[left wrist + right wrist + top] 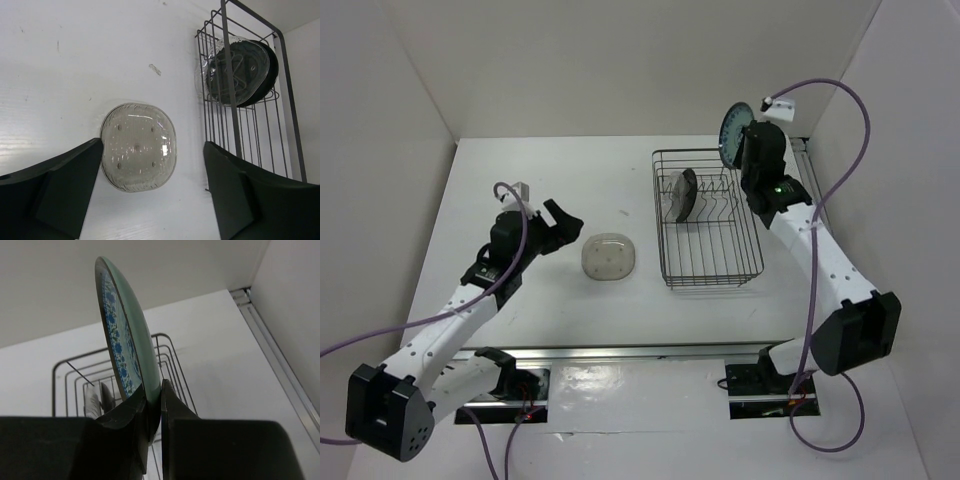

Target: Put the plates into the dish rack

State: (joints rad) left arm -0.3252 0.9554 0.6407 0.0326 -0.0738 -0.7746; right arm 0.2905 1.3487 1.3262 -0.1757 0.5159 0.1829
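Left arm (450,315): low, stretched forward on the left side; left gripper (565,228) spread wide, angled rightward.
Right arm (820,250): raised, reaching far right; right gripper (160,390) pinched on the blue-green patterned plate (125,335) rim.

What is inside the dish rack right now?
Two plates stand on edge at the prong end of the dish rack: a clear glass plate and a black plate close behind it. The clear one and the wires cover much of the black plate.
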